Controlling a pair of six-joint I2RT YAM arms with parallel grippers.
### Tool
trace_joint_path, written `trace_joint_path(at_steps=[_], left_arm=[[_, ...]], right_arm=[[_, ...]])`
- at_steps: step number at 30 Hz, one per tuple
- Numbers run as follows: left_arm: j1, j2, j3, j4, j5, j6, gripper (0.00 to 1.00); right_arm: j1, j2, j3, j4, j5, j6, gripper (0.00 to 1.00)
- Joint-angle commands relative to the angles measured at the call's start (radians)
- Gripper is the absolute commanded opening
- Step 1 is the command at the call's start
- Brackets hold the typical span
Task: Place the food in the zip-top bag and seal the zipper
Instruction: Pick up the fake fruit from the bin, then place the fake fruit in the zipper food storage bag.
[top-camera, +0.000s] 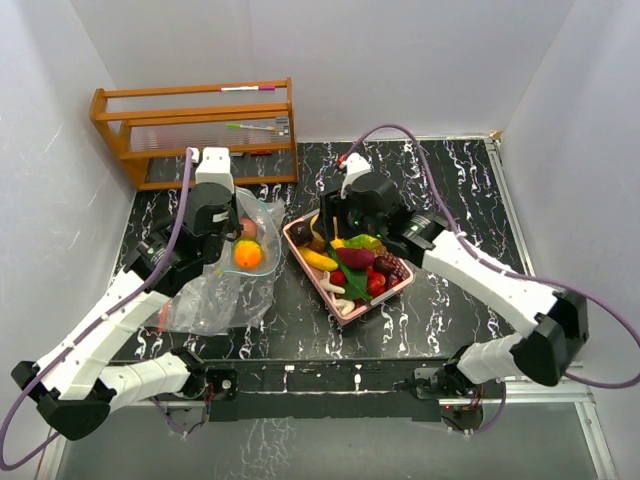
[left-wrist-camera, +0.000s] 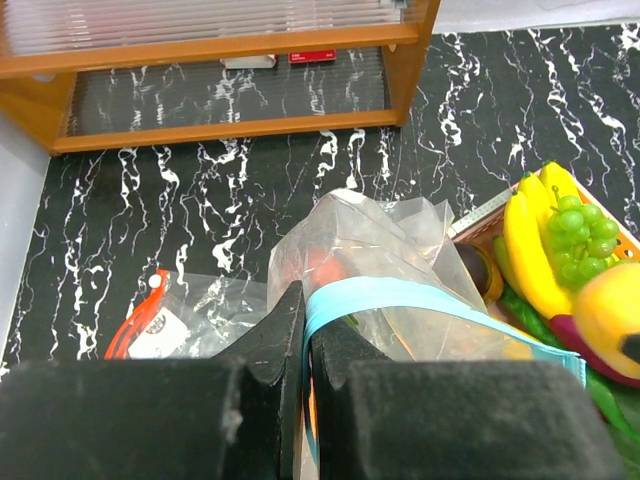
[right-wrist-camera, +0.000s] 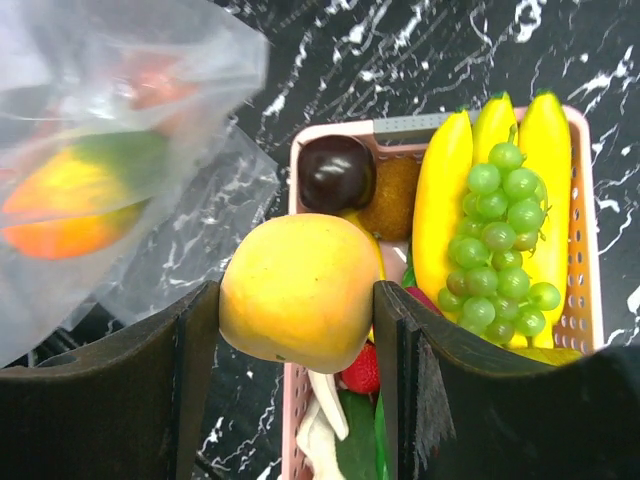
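A yellow-orange fruit (right-wrist-camera: 300, 280) above the pink tray (right-wrist-camera: 581, 250).
The right gripper (right-wrist-camera: 297, 330) clamps it; the left gripper (left-wrist-camera: 305, 312) pinches the bag (left-wrist-camera: 370, 245) by its zipper edge (left-wrist-camera: 400, 294).

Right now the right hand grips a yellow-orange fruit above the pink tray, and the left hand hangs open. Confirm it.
Wrong: the left wrist view shows the left hand shut on the zip-top bag's blue rim. The right hand does hold that fruit.

White arm links (top-camera: 100, 328), black joints (top-camera: 552, 342) — purple cables (top-camera: 184, 185) along each; matte black end effector fingers (right-wrist-camera: 190, 400).
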Motion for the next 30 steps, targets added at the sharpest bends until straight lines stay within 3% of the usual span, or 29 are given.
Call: trace_joint_path(at_steps=[1,11,18,30], left_arm=[[0.006,0.032,-0.011,0.032,0.020,-0.015,0.00],[0.006,0.138,-0.003,0.065,0.096,-0.039,0.00],[0.006,0.160,0.008,0.071,0.121,-0.043,0.00],[0.008,0.168,0.009,0.073,0.123,-0.037,0.00]], right_arm=[[-0.003,-0.117,0.079,0.011,-0.056,-0.060,0.38],[0.002,-0.172,0.046,0.198,-0.351,-0.095,0.37],[0.018,-0.127,0.029,0.317,-0.420,-0.041,0.37],[0.105,-0.032,0.025,0.306,-0.411,-0.027,0.37]])
